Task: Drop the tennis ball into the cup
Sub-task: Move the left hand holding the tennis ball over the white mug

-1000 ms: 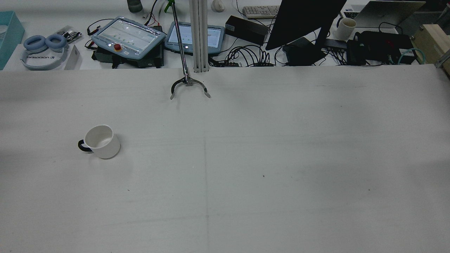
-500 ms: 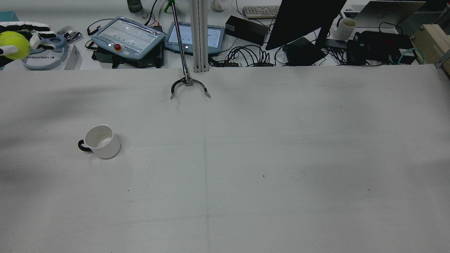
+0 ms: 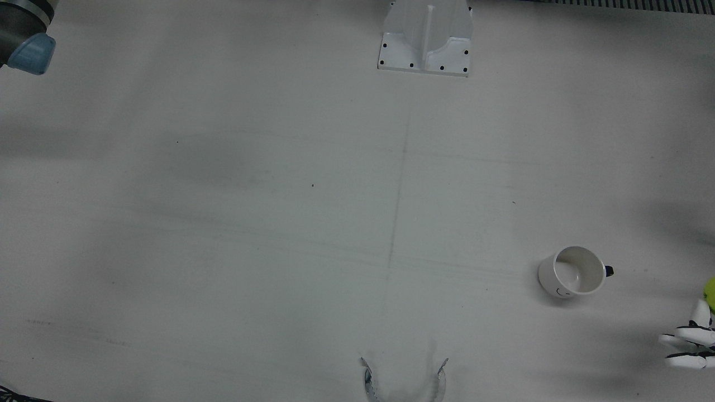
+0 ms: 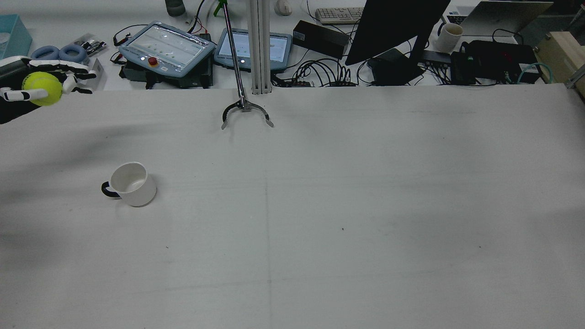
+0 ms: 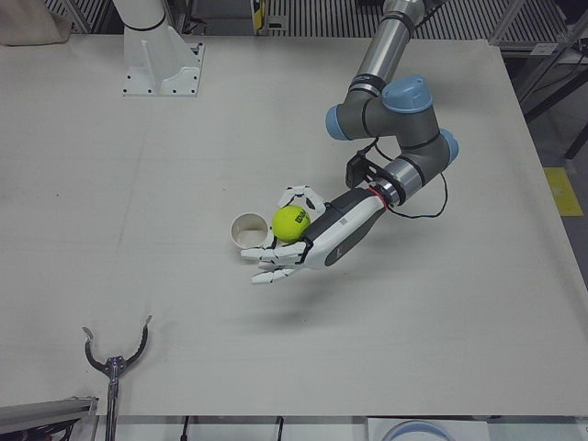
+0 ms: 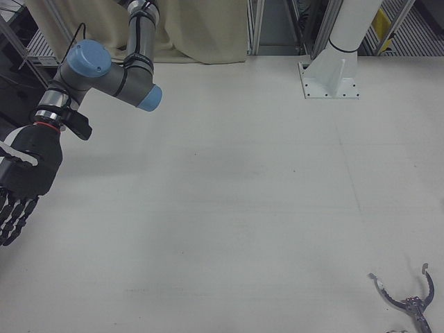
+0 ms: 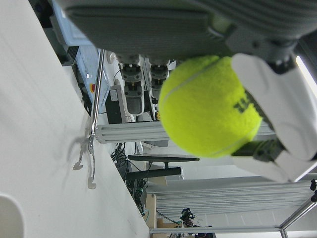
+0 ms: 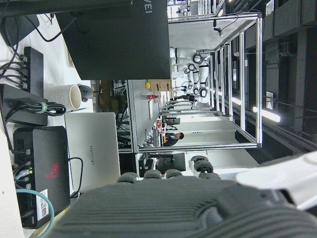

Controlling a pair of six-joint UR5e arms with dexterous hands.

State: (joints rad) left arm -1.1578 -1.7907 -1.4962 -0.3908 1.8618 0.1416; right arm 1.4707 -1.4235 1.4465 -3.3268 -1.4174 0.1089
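On the table I count one white cup (image 4: pixel 133 184), one tennis ball (image 5: pixel 290 223) held in one of two robot hands (image 5: pixel 299 241) (image 6: pixel 21 187), and one metal grabber claw (image 4: pixel 247 113).

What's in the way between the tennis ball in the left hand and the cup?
Nothing visible. The left hand holds the tennis ball in the air, off to one side of the cup; only bare table lies between them, and the cup's mouth is open.
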